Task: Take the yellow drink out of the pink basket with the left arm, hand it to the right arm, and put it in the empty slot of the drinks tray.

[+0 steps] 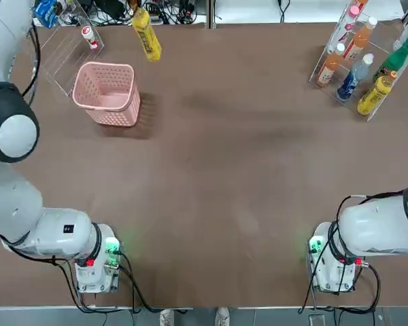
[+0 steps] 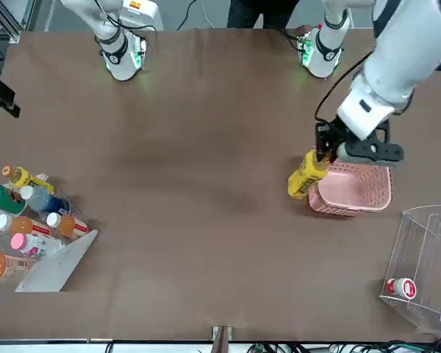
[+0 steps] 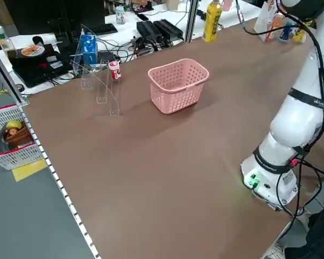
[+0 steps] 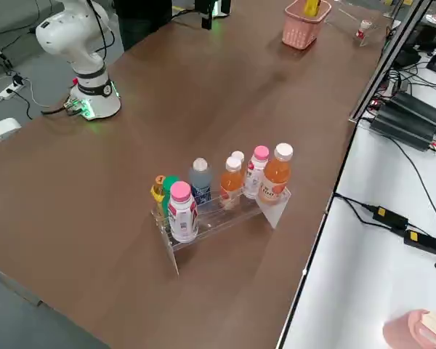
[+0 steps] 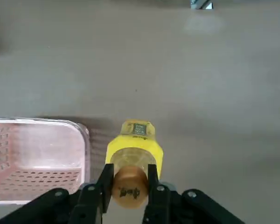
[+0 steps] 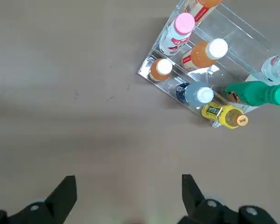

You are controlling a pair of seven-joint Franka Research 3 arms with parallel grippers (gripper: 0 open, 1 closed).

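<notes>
One step of three looks done: yellow drink (image 5: 133,156) is out of the pink basket (image 1: 107,93) and in the air, left claw (image 5: 129,186) pinching it at the cap, bottle hanging below the fingers (image 5: 104,184).

Position: front view puts the bottle just beside the basket rim on the side facing desk centre, clear of the lattice. Left wrist view agrees, with bare desk (image 1: 245,170) under the bottle and the basket off to one side. Basket looks empty now.

Right claw (image 6: 129,193) is spread wide, holding nothing, parked over its own half of the desk, looking down toward the drinks tray (image 6: 233,37) at the far right corner. Right arm (image 1: 381,227) sits folded near its base.

Current step, my read: carry toward the middle for the handover. The two claws are well apart, so handover not started.

Next move needs:
- left arm to bring the bottle to mid-desk, held steady
- right claw to grab the body below the cap, since the cap is taken
- left to let go only after right has closed

Empty slot: can't pick it out with confidence from here; the tray holds several bottles, including a different yellow one (image 6: 225,114).
</notes>
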